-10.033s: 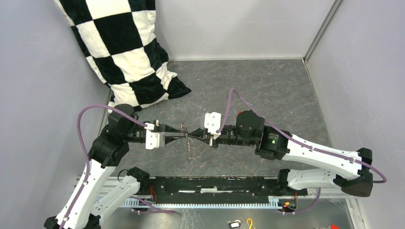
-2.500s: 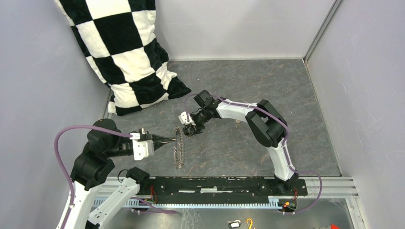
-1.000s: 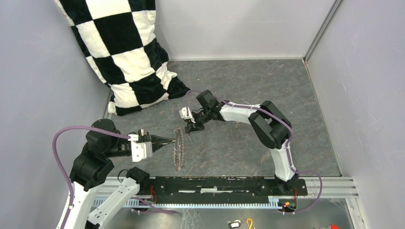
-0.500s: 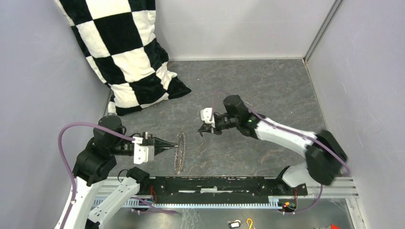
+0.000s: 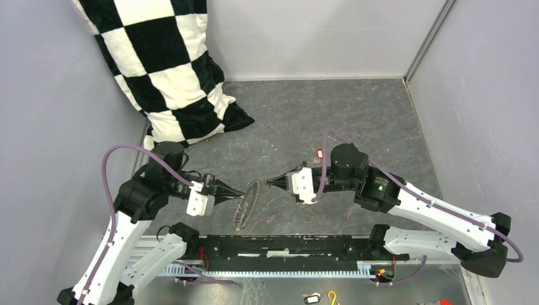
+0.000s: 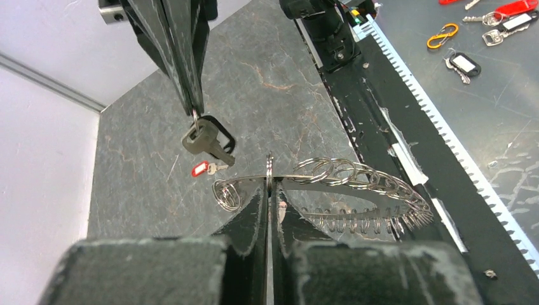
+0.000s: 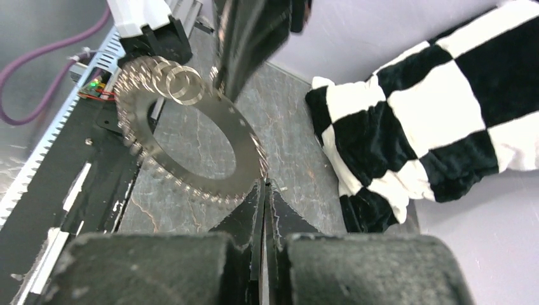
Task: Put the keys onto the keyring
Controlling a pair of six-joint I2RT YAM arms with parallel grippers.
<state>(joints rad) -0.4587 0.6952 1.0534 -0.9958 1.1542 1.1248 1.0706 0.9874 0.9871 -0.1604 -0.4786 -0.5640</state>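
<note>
Half a second had brought the right hand [image 5: 271,182], clamped on the black key [image 6: 204,141], back to face the keyring [image 5: 246,204] pinched by the left hand [image 5: 236,192]; threading looked next.

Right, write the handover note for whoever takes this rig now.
Left gripper: shut on the rim of the keyring.
Right gripper: shut on the small loop of the black key, which hangs close to the keyring without touching it.
Red key: loose on the table, beyond the right gripper.
Done: both things gripped, no key threaded.
Left: thread the black key, then fetch and thread the red key.
</note>
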